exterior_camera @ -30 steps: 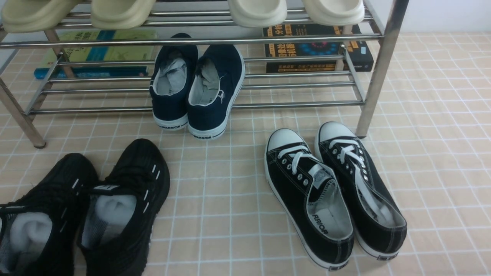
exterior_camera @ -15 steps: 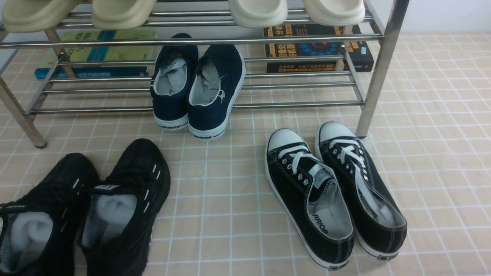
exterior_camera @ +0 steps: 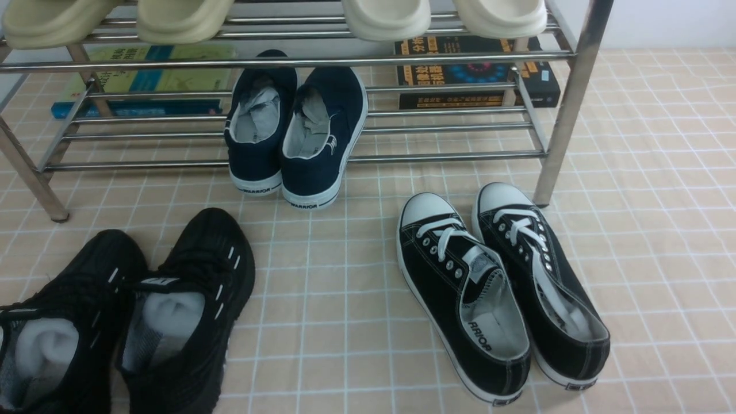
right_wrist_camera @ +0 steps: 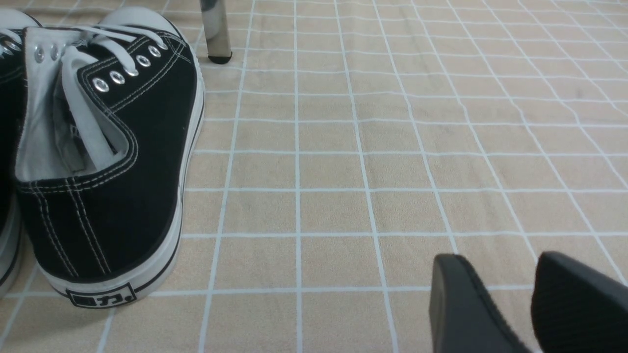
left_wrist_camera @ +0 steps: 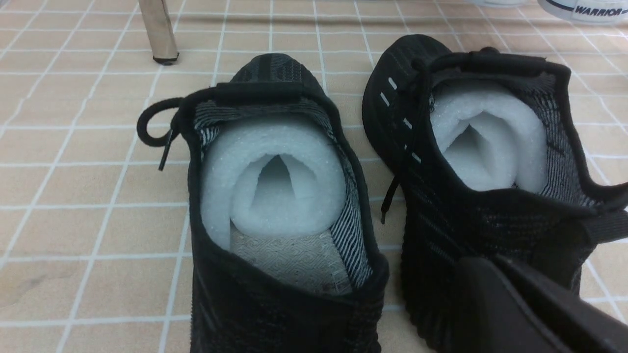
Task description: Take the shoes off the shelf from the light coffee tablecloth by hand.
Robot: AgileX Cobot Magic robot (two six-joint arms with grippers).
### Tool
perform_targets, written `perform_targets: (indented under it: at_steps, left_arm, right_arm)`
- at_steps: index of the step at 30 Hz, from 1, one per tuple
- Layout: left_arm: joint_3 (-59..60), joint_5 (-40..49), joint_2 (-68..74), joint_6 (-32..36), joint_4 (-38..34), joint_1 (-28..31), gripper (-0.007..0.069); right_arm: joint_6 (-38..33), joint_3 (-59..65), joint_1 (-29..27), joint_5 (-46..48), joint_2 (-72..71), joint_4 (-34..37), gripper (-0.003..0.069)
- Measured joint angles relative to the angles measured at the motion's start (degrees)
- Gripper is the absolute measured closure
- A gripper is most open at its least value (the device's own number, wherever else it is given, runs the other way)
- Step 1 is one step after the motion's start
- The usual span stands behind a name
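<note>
Shoes (exterior_camera: 123, 310) sit on tablecloth (exterior_camera: 345, 299); left claw (left_wrist_camera: 530, 309) apparently closed.

The front camera looks forward and down from the robot's side at the shelf (exterior_camera: 299, 60), taking in the checked tablecloth (exterior_camera: 661, 172) before it. The left wrist camera sits low and very close behind the heels of the black mesh shoes (left_wrist_camera: 373, 196), facing the shelf's left front leg, which the front view also shows. The right wrist camera skims the cloth near the canvas lace-ups (right_wrist_camera: 98, 162), facing the shelf's right front leg, likewise shared with the front view.
</note>
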Motion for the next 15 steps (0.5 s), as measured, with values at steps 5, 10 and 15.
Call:
perform_targets:
  at_steps: [5,10,15]
  left_arm:
    - [0.0,0.0,0.0,0.0,0.05,0.0,0.0573]
    - [0.0,0.0,0.0,0.0,0.06,0.0,0.0571]
    - [0.0,0.06,0.0,0.0,0.06,0.0,0.0567]
  right_arm:
    - [0.0,0.0,0.0,0.0,0.0,0.0,0.0419]
    - [0.0,0.0,0.0,0.0,0.0,0.0,0.0419]
    - [0.0,0.0,0.0,0.0,0.0,0.0,0.0419]
